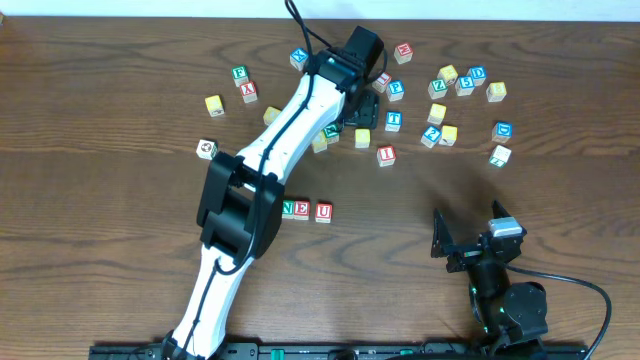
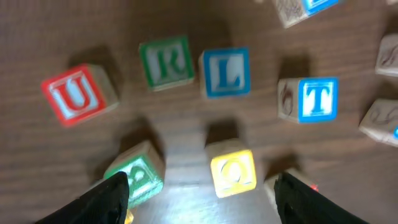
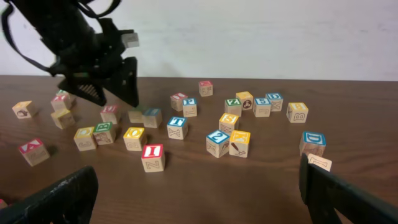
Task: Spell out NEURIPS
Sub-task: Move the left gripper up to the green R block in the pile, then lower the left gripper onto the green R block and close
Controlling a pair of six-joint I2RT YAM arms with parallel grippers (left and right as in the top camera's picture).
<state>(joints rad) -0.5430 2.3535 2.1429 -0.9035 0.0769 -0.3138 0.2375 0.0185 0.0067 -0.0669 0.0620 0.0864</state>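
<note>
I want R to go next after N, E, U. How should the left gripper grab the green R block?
From straight above, pinching two opposite side faces of the green R block. It lies flat, letter up. The blue L block sits close beside it, so the two sides facing bare table probably suit the left gripper better.

We see the left arm cover part of the N cube; up close, the letter on the green cube blurs slightly but is still readable.
</note>
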